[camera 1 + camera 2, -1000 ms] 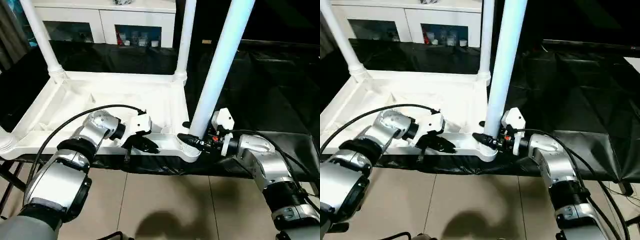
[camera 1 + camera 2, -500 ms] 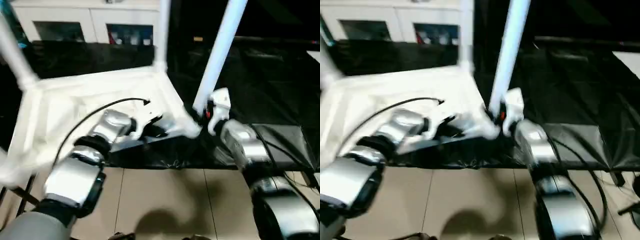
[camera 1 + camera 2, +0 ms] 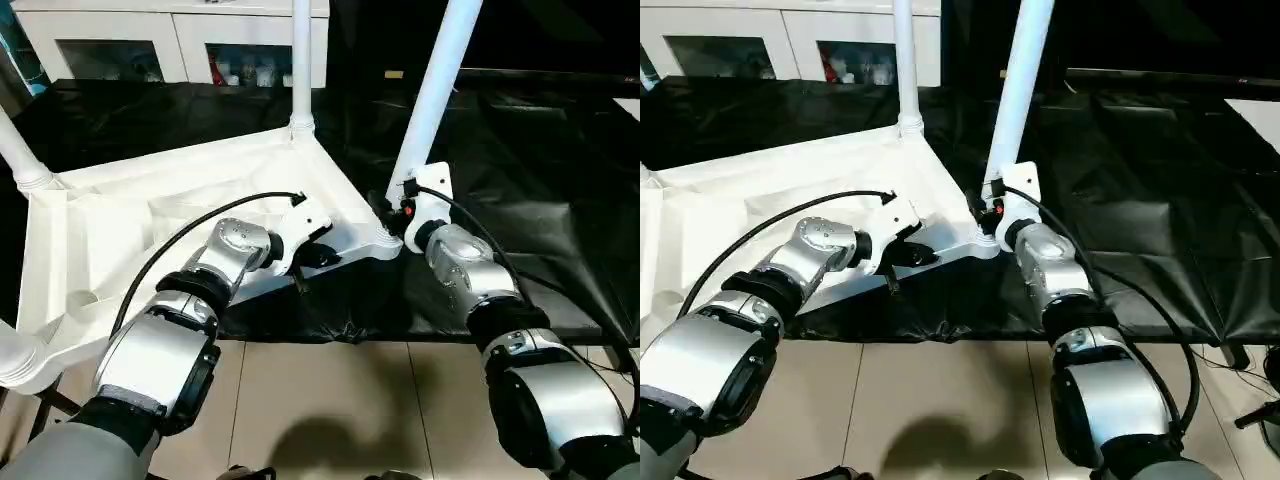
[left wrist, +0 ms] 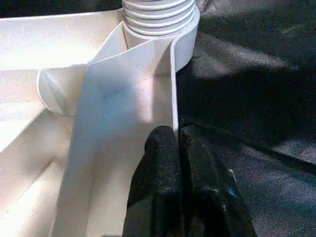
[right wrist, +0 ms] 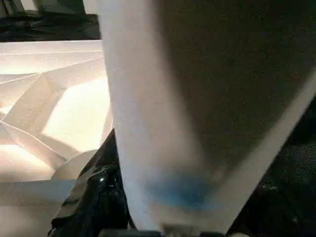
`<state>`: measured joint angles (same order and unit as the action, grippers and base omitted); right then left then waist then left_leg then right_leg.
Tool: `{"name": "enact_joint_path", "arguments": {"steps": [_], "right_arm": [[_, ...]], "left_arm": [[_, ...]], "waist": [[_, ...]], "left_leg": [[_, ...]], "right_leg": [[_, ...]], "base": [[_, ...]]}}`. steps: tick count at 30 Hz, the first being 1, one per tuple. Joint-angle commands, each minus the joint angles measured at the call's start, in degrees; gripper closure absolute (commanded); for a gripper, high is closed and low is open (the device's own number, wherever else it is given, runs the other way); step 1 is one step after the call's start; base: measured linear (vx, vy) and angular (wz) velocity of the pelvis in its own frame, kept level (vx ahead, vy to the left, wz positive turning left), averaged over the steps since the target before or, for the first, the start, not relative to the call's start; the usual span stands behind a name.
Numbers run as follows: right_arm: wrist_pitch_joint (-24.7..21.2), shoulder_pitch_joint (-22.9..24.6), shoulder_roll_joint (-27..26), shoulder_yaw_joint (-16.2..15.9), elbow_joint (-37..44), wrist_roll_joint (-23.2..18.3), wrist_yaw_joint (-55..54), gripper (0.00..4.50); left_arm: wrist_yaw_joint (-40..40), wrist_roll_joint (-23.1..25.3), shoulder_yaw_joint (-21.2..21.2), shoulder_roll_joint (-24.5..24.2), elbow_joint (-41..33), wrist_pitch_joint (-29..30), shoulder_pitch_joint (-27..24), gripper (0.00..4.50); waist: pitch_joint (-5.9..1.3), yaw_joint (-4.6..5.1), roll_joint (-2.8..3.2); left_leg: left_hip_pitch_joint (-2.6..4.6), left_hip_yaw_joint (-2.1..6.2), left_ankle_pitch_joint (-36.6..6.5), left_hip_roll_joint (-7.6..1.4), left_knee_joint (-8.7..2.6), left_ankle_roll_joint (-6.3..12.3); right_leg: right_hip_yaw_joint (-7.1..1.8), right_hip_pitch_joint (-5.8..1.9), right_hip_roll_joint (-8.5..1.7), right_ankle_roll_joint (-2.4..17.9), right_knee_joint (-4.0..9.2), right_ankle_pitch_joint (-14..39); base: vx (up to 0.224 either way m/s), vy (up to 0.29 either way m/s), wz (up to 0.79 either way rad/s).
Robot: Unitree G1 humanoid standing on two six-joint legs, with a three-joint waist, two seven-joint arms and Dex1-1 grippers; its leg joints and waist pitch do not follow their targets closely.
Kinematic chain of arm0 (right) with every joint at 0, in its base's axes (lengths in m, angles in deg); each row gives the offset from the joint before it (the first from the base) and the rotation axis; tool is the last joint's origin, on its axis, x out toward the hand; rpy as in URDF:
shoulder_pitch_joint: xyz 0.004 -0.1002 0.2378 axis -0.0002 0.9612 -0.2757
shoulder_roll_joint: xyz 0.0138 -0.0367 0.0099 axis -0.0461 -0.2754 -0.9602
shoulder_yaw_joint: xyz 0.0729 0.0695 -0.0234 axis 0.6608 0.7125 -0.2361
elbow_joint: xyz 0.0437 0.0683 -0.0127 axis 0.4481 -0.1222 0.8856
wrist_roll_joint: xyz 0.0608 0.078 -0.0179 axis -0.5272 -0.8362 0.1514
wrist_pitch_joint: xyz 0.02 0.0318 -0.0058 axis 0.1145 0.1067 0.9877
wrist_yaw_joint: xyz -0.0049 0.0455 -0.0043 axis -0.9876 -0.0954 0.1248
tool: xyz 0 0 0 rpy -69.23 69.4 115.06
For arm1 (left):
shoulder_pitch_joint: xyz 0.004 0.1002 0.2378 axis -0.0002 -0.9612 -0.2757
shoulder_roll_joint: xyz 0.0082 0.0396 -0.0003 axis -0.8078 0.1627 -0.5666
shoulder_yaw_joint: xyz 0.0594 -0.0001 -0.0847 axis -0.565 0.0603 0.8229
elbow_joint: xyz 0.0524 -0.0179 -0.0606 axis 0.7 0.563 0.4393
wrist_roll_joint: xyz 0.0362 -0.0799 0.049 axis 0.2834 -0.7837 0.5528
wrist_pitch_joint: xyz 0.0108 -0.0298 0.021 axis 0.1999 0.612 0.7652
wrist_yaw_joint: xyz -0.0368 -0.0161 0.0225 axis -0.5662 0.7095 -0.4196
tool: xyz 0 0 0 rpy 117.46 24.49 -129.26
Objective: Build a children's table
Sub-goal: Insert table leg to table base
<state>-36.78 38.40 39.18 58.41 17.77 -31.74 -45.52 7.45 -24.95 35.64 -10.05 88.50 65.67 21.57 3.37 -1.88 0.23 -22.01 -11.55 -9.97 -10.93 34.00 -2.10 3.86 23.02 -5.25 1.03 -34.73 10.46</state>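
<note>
The children's table (image 3: 130,210) lies upside down and skewed on the black-sheeted work table (image 3: 540,170), with its ribbed underside up. White legs stand in its corner sockets. My left gripper (image 3: 318,256) is shut on the thin near rim (image 4: 173,89) close to the right corner, one finger (image 4: 160,148) on the inner side of the wall. My right gripper (image 3: 392,212) is closed around the base of the near right leg (image 3: 432,95), just above its socket. That leg (image 5: 163,98) looms large in the right wrist view, with a black finger (image 5: 94,197) beside it.
Other legs rise at the far corner (image 3: 300,60) and at the left (image 3: 18,150). The table's near left corner (image 3: 12,355) hangs out past the work table's front edge over the tiled floor (image 3: 330,400). A white glass-door cabinet (image 3: 180,40) stands behind.
The children's table has swung round on the work table, its near right corner moving back and its left end forward past the edge. Both grippers kept their holds. The camera also shifted.
</note>
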Motion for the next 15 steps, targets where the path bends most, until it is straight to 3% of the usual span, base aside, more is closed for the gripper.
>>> {"name": "enact_joint_path", "arguments": {"steps": [1, 4, 5, 8, 10, 13, 15], "right_arm": [[-2.9, 2.7, -1.5, -1.4, -5.4, 1.3, 0.1, 2.61], [-1.7, 2.2, -1.7, -0.5, -6.1, 1.8, -0.7, 2.61], [-1.5, 2.0, -1.7, -0.2, -6.2, 1.6, -0.7, 2.26], [-0.3, 1.7, -1.8, 0.6, -6.2, 1.0, -0.3, 2.26], [0.0, 1.4, -1.8, 0.8, -6.4, 0.9, 0.2, 1.86], [1.2, 1.3, -1.6, 1.0, -6.4, 1.3, 1.0, 1.81], [1.8, 1.3, -1.4, 0.8, -6.4, 1.6, 1.3, 1.44]], "left_arm": [[-0.3, 0.2, -0.2, 0.1, -1.3, -1.3, 2.0, 4.50], [-0.3, 0.2, -0.1, 0.4, -1.4, -1.3, 2.0, 4.50], [-0.4, 0.2, 0.0, 0.4, -1.4, -1.4, 2.0, 4.50], [-1.8, -0.1, 0.3, 0.5, -1.5, -1.9, 1.8, 4.50], [-2.8, -0.1, 0.1, 0.4, -1.6, -2.1, 1.6, 4.50], [-3.2, 0.0, 0.0, 0.1, -1.7, -2.4, 1.4, 4.50], [-3.7, 0.0, -0.1, -0.1, -1.7, -2.6, 1.3, 4.50]], "waist": [[-3.77, -0.18, 0.58], [-3.76, -0.09, 0.63], [-3.79, -0.09, 0.57], [-3.81, -0.07, 0.54], [-3.86, -0.07, 0.58], [-3.95, -0.19, 0.64], [-4.16, -0.35, 0.55]], "left_leg": [[1.50, 1.42, -18.3, -2.52, -4.65, -0.20], [1.54, 1.39, -18.8, -2.48, -4.66, -0.31], [1.45, 1.39, -18.4, -2.46, -4.64, -0.16], [1.44, 1.36, -18.1, -2.46, -4.61, 0.17], [1.32, 1.39, -17.4, -2.48, -4.62, 0.41], [1.54, 1.26, -16.9, -2.54, -4.47, 0.61], [1.27, 1.25, -14.7, -2.52, -4.38, 1.23]], "right_leg": [[-2.56, -2.35, -3.68, 14.8, 4.49, 12.1], [-2.58, -2.28, -3.64, 14.8, 4.50, 11.9], [-2.60, -2.36, -3.67, 14.9, 4.46, 11.3], [-2.60, -2.37, -3.67, 15.0, 4.44, 11.0], [-2.56, -2.48, -3.67, 15.2, 4.30, 10.1], [-2.62, -2.34, -3.74, 15.9, 4.31, 9.1], [-2.54, -2.72, -3.64, 16.3, 3.78, 6.0]], "base": [[0.000, 0.000, 0.00], [0.000, 0.000, 0.00], [0.000, 0.000, 0.00], [0.000, 0.000, 0.00], [0.000, 0.000, 0.00], [0.000, 0.000, 0.00], [0.000, 0.000, 0.00]]}}
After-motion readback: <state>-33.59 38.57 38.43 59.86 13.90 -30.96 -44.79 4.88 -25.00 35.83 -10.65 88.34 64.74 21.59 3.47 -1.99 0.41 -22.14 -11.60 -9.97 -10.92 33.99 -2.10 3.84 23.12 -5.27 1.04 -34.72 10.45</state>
